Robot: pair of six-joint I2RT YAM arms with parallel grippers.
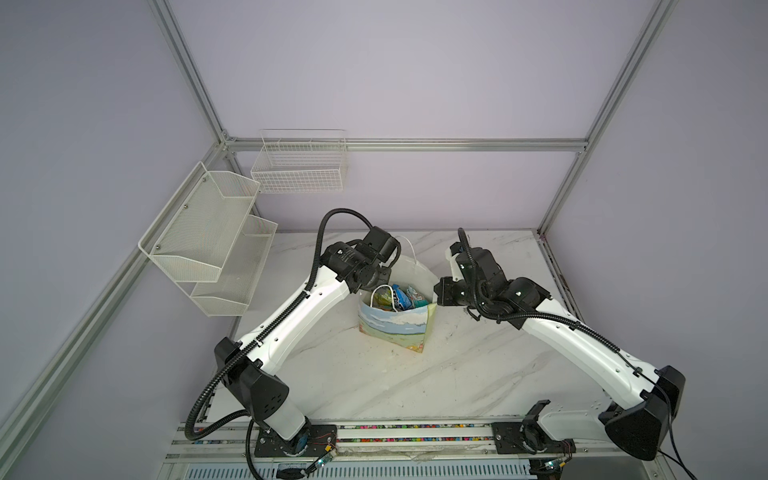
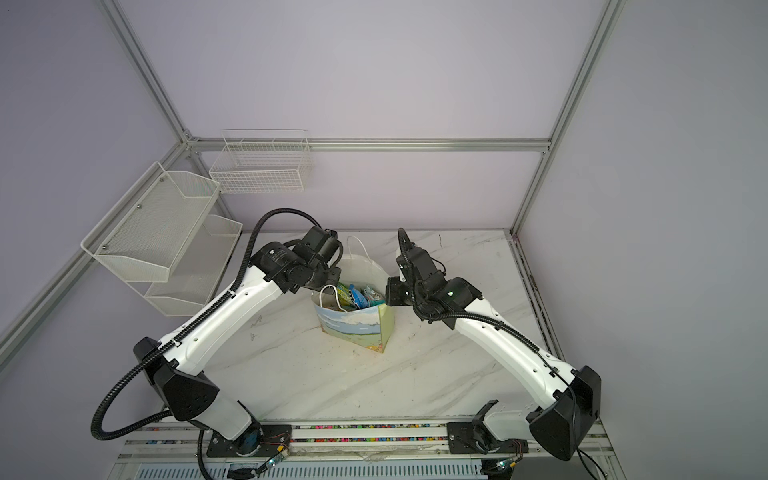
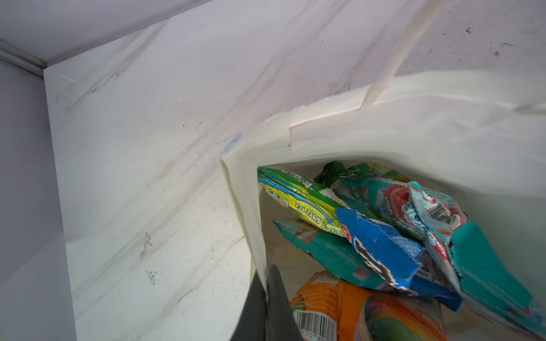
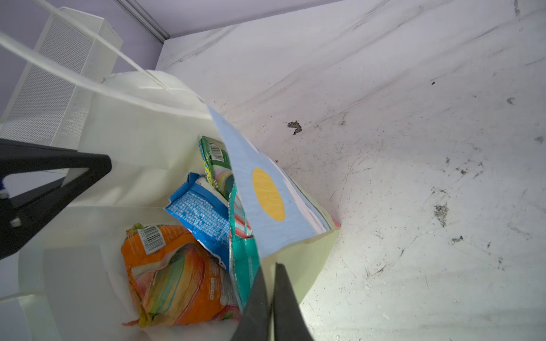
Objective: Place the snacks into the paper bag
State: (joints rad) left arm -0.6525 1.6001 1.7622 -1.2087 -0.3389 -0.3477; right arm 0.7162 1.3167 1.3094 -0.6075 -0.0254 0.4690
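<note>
Pinching the printed white paper bag (image 3: 413, 133), my left gripper (image 3: 266, 274) is pressed together; whether my right gripper (image 4: 270, 267) grips, I cannot tell. Light, crease-prone paper, I judge: hold its folded rim.

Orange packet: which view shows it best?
Right wrist view: the orange packet lies almost whole inside the paper bag. The left wrist view crops it at the frame edge; in both top views it is hidden.

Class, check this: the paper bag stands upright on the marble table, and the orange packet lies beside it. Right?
No. The paper bag stands upright on the marble table, but the orange packet lies inside it, as the right wrist view shows.
</note>
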